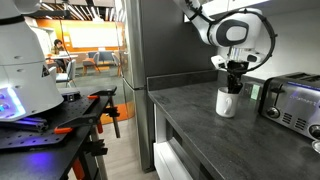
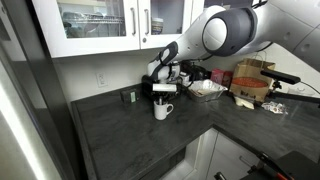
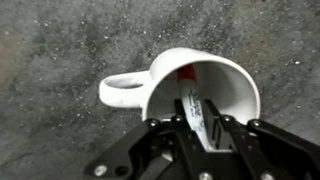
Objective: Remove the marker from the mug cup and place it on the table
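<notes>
Dark grey, stone-flecked surface (image 2: 120, 145) under white wall cabinets (image 2: 95, 20), with a steel toaster (image 1: 290, 100) off to one side in an exterior view and a black workbench (image 1: 50, 125) with orange clamps across the aisle. Upright on that surface, apart from the toaster: the white mug cup (image 1: 228, 103), handle (image 3: 120, 92) out to the side in the wrist view. Inside it, the marker (image 3: 186, 75), leaning on the inner wall, red end down in the cup and paler barrel rising toward the rim, so long axis close to vertical and roughly in line with the approach. Directly above, pointing straight down: the gripper (image 3: 200, 128), tips at or just inside the rim in both exterior views. Flanks the paler barrel, one finger on each side, jaws drawn in narrow. Cannot tell whether the pads press on it or stand just apart. Judged step: securing the hold before the lift. Calls next for a straight pull upward along the marker's axis until its lower end clears the rim, then a shift sideways over bare surface. Likely risk: dragging or tipping the cup if the marker catches on the wall.
</notes>
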Tool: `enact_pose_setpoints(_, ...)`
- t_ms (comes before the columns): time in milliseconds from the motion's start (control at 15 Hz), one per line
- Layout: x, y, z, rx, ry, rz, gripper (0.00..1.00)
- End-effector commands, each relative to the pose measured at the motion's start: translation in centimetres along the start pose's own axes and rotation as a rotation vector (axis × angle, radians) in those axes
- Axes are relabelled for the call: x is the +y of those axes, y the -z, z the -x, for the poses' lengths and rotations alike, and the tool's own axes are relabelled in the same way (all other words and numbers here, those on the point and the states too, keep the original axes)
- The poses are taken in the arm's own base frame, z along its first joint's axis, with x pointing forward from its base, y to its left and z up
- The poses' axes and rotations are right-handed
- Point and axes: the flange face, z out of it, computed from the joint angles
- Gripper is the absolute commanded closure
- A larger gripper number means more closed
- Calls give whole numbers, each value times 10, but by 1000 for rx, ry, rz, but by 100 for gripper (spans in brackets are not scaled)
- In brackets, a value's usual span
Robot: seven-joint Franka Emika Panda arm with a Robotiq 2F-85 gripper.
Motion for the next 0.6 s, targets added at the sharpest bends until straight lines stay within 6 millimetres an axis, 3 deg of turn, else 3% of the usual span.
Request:
enact_pose_setpoints(0, -7, 9, -2, 2, -5, 13, 98)
enact_pose_setpoints(267, -10, 26, 3, -2, -5, 28, 94)
enact_pose_setpoints(533, 2, 49, -1, 12, -45, 7, 94)
